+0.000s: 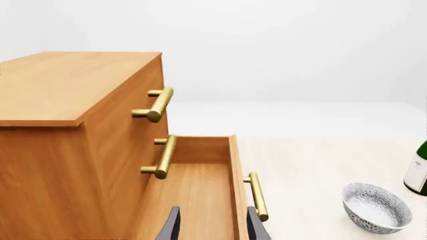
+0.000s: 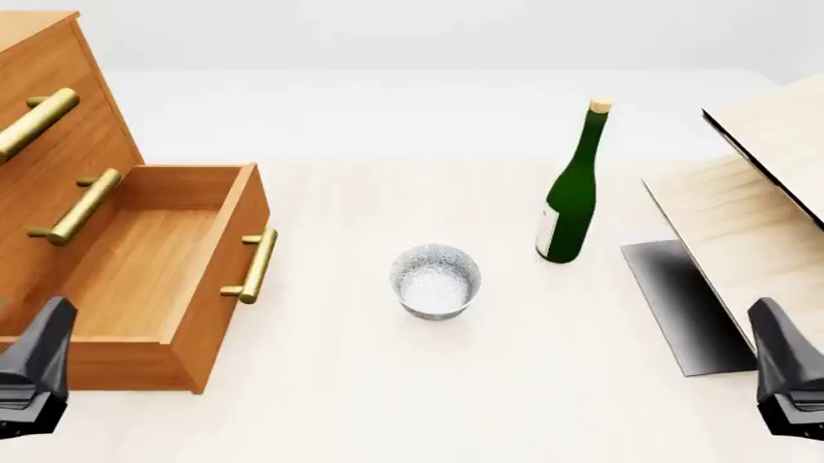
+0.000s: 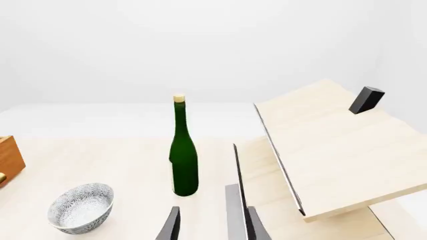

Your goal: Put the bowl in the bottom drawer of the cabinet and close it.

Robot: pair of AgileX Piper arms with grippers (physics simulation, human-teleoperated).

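The speckled white bowl point(image 2: 435, 280) stands upright on the table's middle, and shows in the left wrist view point(image 1: 375, 207) and the right wrist view point(image 3: 81, 207). At far left is the orange-brown cabinet point(image 2: 65, 106). Its bottom drawer point(image 2: 129, 270) is pulled out and empty, the brass handle point(image 2: 254, 265) facing the bowl. My left gripper point(image 2: 33, 371) hangs open just before the drawer's near corner, holding nothing; its fingers point(image 1: 170, 226) frame the drawer point(image 1: 200, 185). My right gripper point(image 2: 788, 371) is open and empty at the near right, well away from the bowl.
A green bottle point(image 2: 570, 193) stands upright to the right of the bowl and a little farther back. A pale light-wood structure point(image 2: 759, 193) with tilted boards fills the right side, over a dark grey base plate point(image 2: 682, 299). The cabinet's two upper drawers are shut.
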